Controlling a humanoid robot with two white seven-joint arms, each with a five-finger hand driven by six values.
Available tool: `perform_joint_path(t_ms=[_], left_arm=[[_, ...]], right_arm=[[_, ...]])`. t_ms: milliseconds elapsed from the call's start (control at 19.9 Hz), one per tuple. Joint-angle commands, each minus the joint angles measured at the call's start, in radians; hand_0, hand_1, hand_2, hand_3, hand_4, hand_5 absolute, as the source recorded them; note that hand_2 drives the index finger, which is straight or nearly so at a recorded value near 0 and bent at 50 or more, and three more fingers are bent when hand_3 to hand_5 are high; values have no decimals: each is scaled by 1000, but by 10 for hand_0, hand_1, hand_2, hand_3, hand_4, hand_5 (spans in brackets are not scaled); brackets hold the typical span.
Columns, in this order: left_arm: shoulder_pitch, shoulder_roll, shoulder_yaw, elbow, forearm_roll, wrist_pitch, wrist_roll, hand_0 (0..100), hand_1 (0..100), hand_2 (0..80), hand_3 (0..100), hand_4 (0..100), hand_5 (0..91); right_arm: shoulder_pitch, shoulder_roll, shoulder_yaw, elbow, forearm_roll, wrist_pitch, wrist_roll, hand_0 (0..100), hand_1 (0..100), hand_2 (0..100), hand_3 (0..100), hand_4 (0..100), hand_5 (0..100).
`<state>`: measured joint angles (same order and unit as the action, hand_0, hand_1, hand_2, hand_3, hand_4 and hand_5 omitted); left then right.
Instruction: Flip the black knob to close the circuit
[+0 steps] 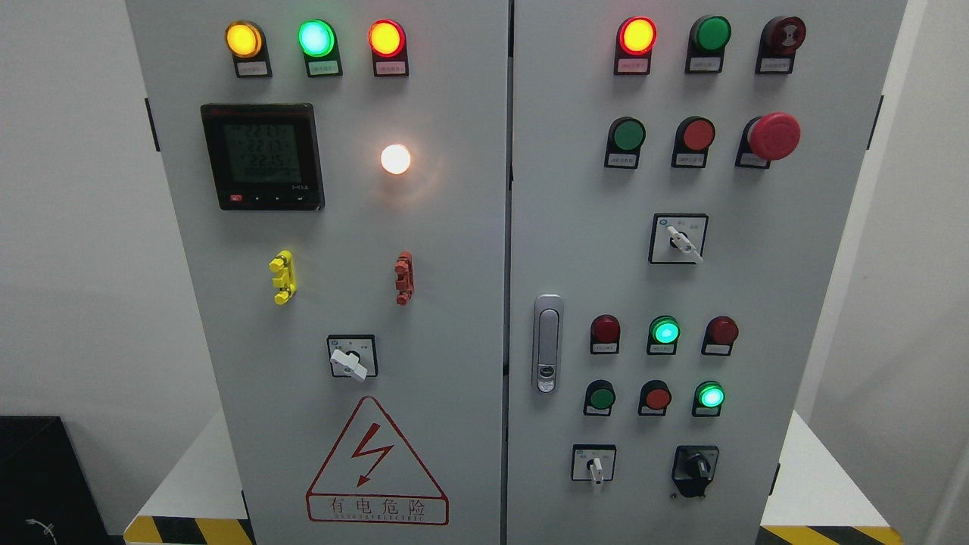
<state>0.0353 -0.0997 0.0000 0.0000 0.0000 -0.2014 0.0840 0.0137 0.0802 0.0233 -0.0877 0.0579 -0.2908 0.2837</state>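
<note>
A grey electrical cabinet [454, 303] fills the head view, its two doors meeting at a vertical seam just right of the middle. Neither robot hand shows anywhere, so whether their fingers are spread or curled cannot be told. The black knob [695, 469] sits low on the right door, near that door's bottom right corner, with bare grey panel to its right out to the cabinet's edge and a strip of panel beneath it. Its grip stands roughly upright. Just to its left, apart from it, is a small white selector switch [595, 463] on a square plate. Above the knob runs a row of three round buttons, the rightmost a lit green lamp [710, 396], and above that another row of three with a lit green one in the middle. A silver door handle [547, 343] stands upright beside the seam, well left of the knob. Higher on the right door are a second white selector [679, 239] and a red mushroom button [772, 136] that juts out from the panel. The left door carries a digital meter [263, 157], a glowing white lamp [395, 159], yellow and red clips, another white selector, and a red warning triangle [376, 465] at the bottom. Yellow-and-black hazard tape [825, 534] marks the floor at both lower corners, and white wall flanks the cabinet.
</note>
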Motion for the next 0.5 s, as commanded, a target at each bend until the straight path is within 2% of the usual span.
perform_joint_path(t_ms=[0, 251, 451], left_arm=[[0, 0, -20, 21, -20, 0, 0, 0, 0, 0, 0, 0, 0], [0, 0, -20, 21, -21, 0, 0, 0, 0, 0, 0, 0, 0], [0, 0, -20, 21, -20, 0, 0, 0, 0, 0, 0, 0, 0]], right_arm=[[-52, -16, 70, -49, 29, -71, -20, 0, 104, 0, 0, 0, 0], [-52, -13, 75, -70, 30, -137, -14, 0, 104, 0, 0, 0, 0], [-55, -16, 72, -72, 30, -220, -12, 0, 104, 0, 0, 0, 0]])
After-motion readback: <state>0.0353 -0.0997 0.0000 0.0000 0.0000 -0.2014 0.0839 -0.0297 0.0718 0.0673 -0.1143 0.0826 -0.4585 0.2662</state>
